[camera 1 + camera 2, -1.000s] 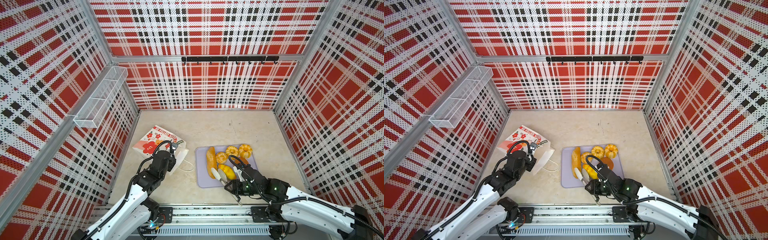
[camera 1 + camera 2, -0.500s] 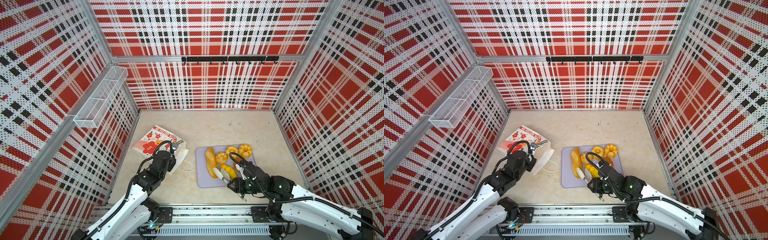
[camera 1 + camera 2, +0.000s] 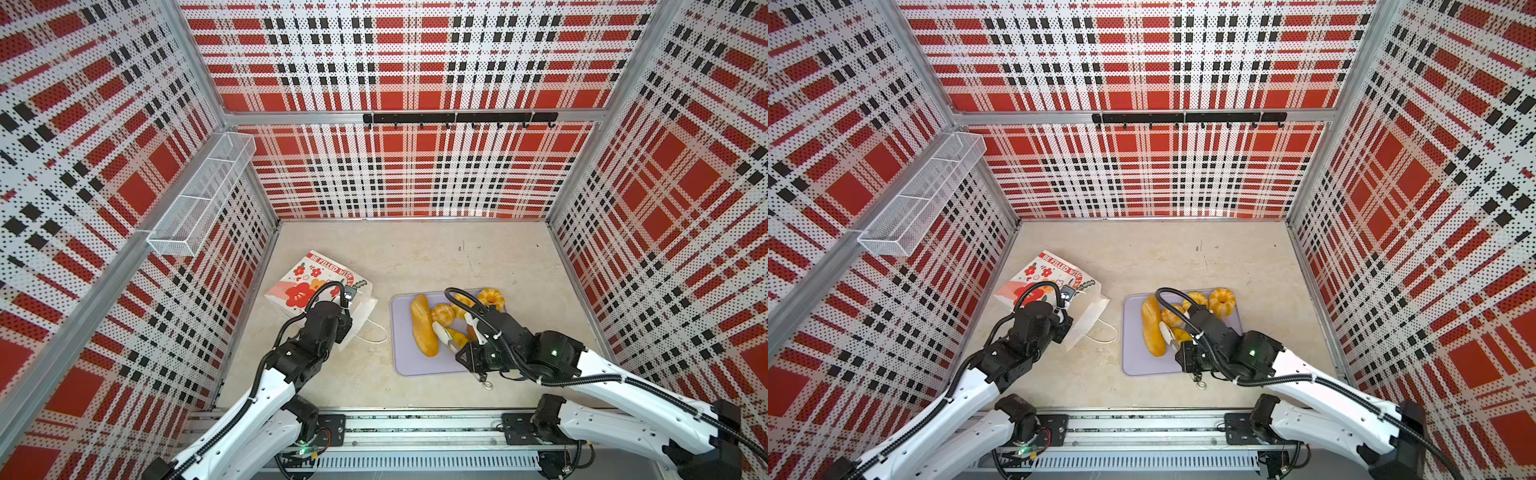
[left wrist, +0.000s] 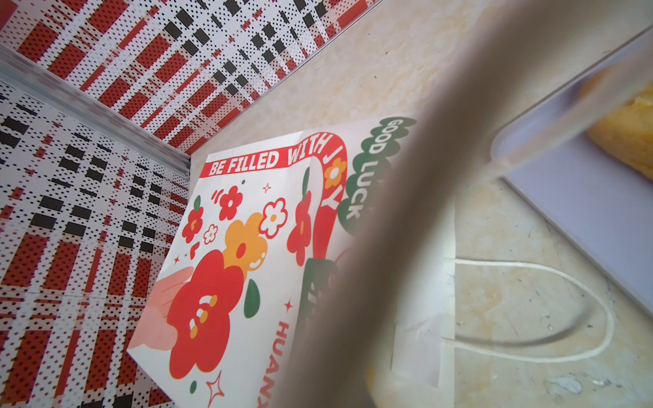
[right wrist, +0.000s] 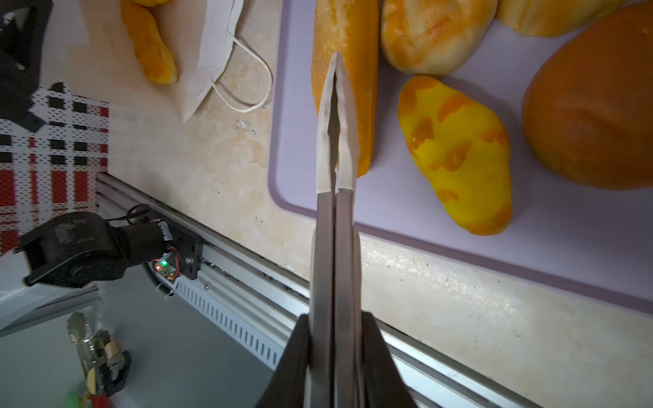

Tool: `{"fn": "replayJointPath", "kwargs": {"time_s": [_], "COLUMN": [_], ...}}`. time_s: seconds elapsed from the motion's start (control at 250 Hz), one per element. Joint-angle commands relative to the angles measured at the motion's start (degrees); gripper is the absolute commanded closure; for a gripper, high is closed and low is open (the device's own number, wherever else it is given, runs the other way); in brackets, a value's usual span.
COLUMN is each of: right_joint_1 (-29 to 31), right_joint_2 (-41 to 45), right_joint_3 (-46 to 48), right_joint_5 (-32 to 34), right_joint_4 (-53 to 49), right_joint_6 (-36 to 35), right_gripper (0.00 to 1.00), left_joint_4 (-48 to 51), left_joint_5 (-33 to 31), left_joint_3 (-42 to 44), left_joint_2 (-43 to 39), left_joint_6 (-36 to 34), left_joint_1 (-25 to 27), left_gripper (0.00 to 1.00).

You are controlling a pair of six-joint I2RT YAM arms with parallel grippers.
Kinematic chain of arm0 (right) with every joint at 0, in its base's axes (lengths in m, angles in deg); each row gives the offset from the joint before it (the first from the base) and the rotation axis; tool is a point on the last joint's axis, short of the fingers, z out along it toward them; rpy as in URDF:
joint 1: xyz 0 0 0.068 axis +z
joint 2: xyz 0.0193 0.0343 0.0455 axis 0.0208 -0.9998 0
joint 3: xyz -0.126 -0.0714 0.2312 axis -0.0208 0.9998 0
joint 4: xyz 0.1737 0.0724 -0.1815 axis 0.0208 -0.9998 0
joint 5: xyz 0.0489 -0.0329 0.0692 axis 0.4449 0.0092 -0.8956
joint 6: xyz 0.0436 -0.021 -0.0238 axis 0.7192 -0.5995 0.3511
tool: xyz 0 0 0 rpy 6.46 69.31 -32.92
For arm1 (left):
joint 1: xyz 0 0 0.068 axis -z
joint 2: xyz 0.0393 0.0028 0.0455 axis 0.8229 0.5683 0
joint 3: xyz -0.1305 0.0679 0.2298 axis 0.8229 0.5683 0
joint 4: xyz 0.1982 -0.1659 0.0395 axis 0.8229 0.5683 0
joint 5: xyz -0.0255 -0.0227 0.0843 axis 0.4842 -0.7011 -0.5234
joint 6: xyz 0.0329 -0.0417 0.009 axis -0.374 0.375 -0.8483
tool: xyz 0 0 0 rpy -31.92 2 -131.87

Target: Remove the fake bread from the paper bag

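Holding one loaf [image 5: 152,46], paper bag [image 3: 307,282] seems pinched by left gripper [image 3: 349,307]; right gripper [image 5: 335,61], clenching tongs, overhangs bread-laden tray [image 3: 405,357].

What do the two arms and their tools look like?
Both the left arm and the right arm have white shells, black joints and black ribbed cables outside. A green light glows on the right one. The right tool holds slim grey tongs with white tips.

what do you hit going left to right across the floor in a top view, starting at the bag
paper bag → its cord handle → left edge of the lavender tray → long loaf → oval roll → fluted ring bun
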Motion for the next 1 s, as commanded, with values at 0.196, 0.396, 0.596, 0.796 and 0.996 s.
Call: {"fn": "replayJointPath", "kwargs": {"time_s": [0.196,0.396,0.596,0.796,0.996], "right_joint_1": [-1.29,-1.31,-1.16,-1.01,3.12], "right_joint_2": [-10.36,-14.03,-11.18,-6.06,-6.33], "right_joint_3": [-3.45,-0.32,-2.32,-7.14,-6.85], "right_joint_5": [-1.35,-5.94,-1.70,3.48,-7.83], "right_joint_4": [3.34,11.45,5.49,-6.01,12.87], "right_joint_6": [-7.55,-6.05,-5.68,-8.92,-5.60], "right_gripper": [1.00,1.00,1.00,0.93,0.87], "left_joint_4": [-1.14,-1.24,-1.47,-0.87,3.02], "left_joint_5": [-0.09,-0.09,0.08,2.41,5.60], "left_joint_3": [0.58,0.60,0.66,0.00,-0.22], "left_joint_2": [-0.20,-0.04,-1.18,-2.28,-5.00], "left_joint_6": [0.01,-0.36,-1.39,-4.54,-9.22], "left_joint_1": [0.47,0.41,0.47,0.43,0.55], "left_gripper": [1.00,1.00,1.00,1.00,1.00]}}
